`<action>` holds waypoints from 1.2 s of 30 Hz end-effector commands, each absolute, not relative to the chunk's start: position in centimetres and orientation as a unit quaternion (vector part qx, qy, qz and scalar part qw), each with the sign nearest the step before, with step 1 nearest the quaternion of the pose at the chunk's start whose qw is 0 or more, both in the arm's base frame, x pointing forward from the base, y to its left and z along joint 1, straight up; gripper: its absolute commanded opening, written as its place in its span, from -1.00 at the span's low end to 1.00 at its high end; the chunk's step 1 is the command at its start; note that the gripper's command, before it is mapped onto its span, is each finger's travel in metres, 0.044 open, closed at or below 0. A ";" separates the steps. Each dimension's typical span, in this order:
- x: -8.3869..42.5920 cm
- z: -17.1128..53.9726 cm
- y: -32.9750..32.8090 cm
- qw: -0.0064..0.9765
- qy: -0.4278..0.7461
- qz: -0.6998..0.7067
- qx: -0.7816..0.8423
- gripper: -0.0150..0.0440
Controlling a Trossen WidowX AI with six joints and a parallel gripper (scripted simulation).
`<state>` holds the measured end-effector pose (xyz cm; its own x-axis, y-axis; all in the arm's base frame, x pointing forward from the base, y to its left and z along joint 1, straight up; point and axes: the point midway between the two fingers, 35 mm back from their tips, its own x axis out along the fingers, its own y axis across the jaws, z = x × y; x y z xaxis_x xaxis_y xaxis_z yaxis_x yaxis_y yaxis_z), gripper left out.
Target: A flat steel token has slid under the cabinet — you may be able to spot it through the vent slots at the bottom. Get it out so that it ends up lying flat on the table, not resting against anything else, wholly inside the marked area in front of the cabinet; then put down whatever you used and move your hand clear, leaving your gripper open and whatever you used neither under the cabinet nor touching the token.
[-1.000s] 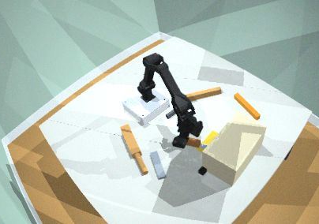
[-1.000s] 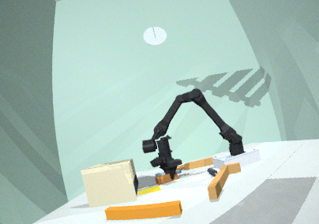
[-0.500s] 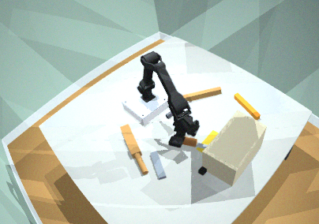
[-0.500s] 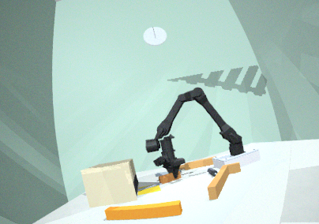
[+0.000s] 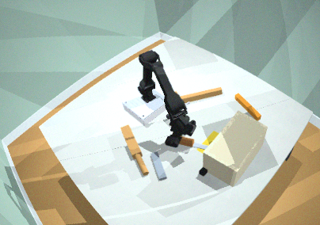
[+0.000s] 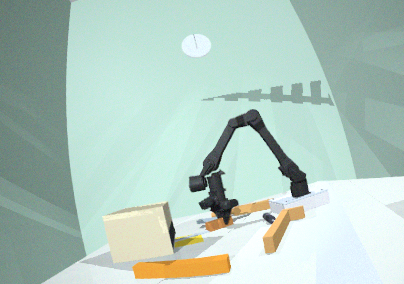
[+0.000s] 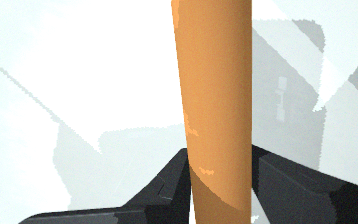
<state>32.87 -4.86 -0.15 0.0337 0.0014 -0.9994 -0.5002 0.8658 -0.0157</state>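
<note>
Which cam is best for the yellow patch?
Top: the yellow patch shows as a slanted strip beside the cabinet. Exterior gives only a thin, foreshortened sliver past the cabinet; wrist, none.

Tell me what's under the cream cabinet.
Nothing under the cream cabinet can be made out: its walls cover that space. The yellow patch shows only outside, beside it.
</note>
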 end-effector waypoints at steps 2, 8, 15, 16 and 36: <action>32.2 -0.3 -5.2 0.693 0.672 0.181 -0.186 -0.49; 31.5 -0.3 -5.7 0.693 0.672 0.181 -0.186 -0.49; 30.7 -0.3 -6.3 0.693 0.673 0.180 -0.186 -0.49; 30.5 -0.3 -6.3 0.693 0.673 0.180 -0.186 -0.49; 27.9 -0.5 -8.1 0.692 0.674 0.180 -0.187 -0.49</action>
<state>28.33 -7.84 -0.36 0.0305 -0.0013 -0.9995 -0.5002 0.8658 -0.0164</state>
